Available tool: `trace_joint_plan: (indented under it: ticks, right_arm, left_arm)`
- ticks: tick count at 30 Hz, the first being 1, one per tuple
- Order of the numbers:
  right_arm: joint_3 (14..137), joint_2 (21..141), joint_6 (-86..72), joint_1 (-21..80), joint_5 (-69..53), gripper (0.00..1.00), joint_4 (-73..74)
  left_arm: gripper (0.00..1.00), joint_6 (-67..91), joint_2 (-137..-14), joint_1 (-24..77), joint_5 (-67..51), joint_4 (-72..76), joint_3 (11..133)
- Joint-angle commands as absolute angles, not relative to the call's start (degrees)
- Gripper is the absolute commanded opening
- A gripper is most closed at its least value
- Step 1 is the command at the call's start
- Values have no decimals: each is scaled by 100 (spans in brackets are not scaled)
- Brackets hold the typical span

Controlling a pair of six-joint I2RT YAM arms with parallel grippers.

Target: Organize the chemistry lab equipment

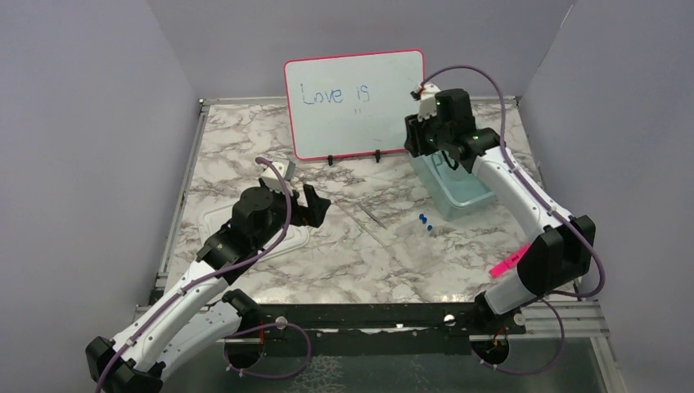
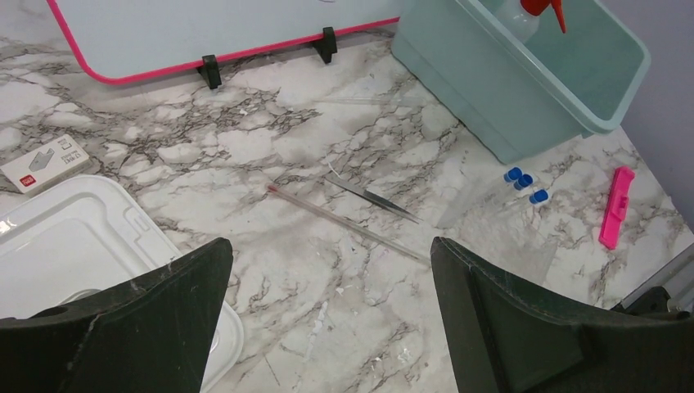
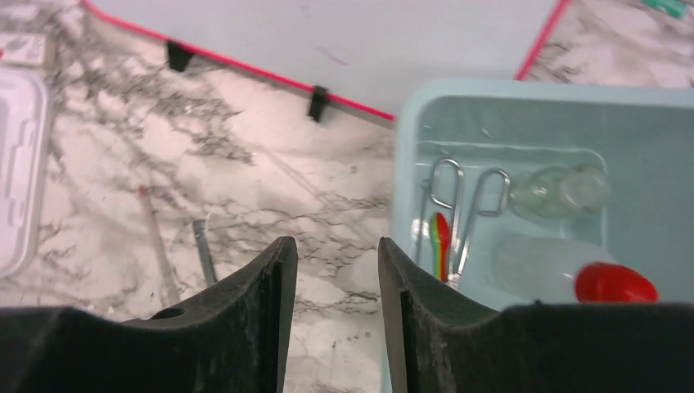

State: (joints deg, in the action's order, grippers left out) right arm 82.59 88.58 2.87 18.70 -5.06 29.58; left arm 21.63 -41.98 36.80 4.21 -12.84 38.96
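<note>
Tweezers (image 2: pixel 375 201) lie on the table (image 2: pixel 270 131), left of the bin (image 2: pixel 475 90).

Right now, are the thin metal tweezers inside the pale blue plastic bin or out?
Out. The thin metal tweezers lie flat on the marble table, apart from the pale blue plastic bin.

bare marble (image 2: pixel 327 327) is lying open between the white lid (image 2: pixel 74 246) and the teal bin (image 2: pixel 491 98), with the tweezers (image 2: pixel 372 199), a thin rod (image 2: pixel 344 223) and some clear pieces lying on it. the whiteboard (image 1: pixel 356 102) is standing across the back, closing that side. the bin's walls are rising on the right; blue caps (image 2: pixel 524 182) are sitting beside it, a pink marker (image 2: pixel 615 207) lying nearer the arms.
</note>
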Motion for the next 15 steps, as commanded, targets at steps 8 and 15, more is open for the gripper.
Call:
trace_joint_plan:
  ticks: [8, 15]
  right_arm:
    - [8340, 9913, 928, 3067, -194, 58, 2780]
    - [8463, 10891, 1726, 3067, 520, 55, 2714]
  left_arm:
    - [93, 2163, -4132, 3647, 606, -1222, 3878]
    - [94, 2145, -4262, 3647, 615, -1222, 3887]
